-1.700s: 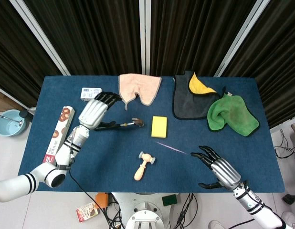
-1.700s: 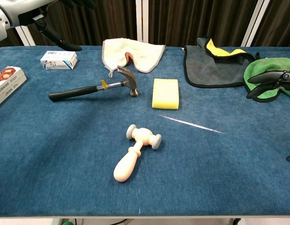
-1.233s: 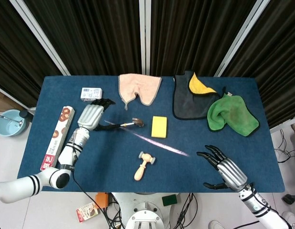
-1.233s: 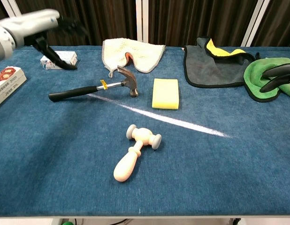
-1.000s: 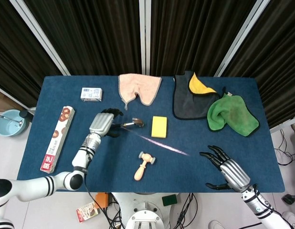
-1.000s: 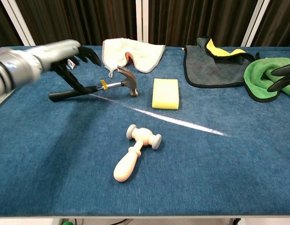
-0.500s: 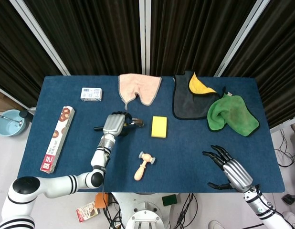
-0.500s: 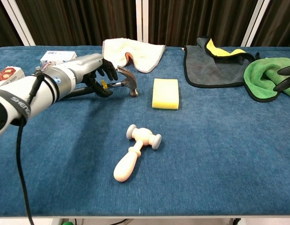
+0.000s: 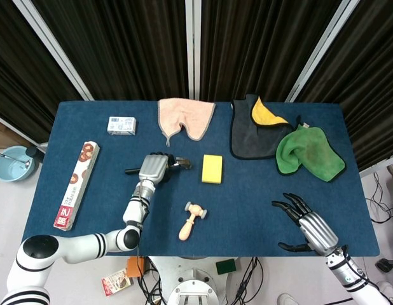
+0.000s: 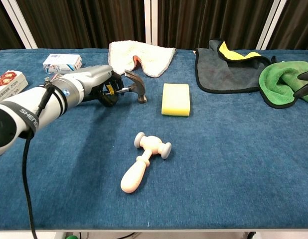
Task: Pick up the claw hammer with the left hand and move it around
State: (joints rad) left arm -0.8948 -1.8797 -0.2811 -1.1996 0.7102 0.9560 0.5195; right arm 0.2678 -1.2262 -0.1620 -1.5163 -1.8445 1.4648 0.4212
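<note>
- I am at the grasping step: my left hand [image 9: 153,169] lies over the handle of the claw hammer [image 10: 135,87], fingers curled down around it near the yellow band, but I cannot tell from either view whether the grip is fully closed.
- The hammer lies flat on the blue table [image 9: 247,190], its steel head pointing toward the yellow sponge [image 9: 212,169], near it but not touching, and the black end of its handle sticks out on the far side of my hand.
- My right hand [image 9: 310,223] hovers empty at the near right of the table, fingers spread wide, well apart from everything.
- Next, I judge, I must tighten around the handle and lift straight up; the heavy head may tip the hammer, so the hold should be firm before I swing it about, and I should keep clear of the wooden mallet [image 10: 143,160] and the sponge.
- Compared with half a second ago, my left hand has settled lower and closer over the handle, with the fingers wrapped further in; the hammer itself has not shifted, and my right hand has drifted slightly nearer the table's edge.
</note>
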